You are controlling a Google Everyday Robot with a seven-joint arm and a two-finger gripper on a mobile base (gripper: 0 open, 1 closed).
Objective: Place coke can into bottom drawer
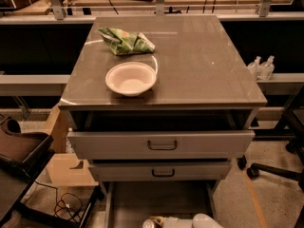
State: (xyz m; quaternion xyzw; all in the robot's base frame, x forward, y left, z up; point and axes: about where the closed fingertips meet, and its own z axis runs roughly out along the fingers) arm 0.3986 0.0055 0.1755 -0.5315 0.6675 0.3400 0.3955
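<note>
The bottom drawer (156,201) is pulled open at the foot of the cabinet, its flat grey floor bare. At the bottom edge of the camera view my gripper (161,221) reaches in from the right, over the drawer's front part, with the white arm (205,221) behind it. It is slightly open at the coke can (150,223), of which only the silver rim and a bit of red show. The rest of the can is cut off by the frame's edge.
Above the bottom drawer are two grey drawer fronts with black handles, the top one (161,144) and the middle one (162,172), both slightly out. On the cabinet top are a white bowl (131,79) and a green snack bag (126,41). A chair (21,151) stands left and a chair base (275,167) right.
</note>
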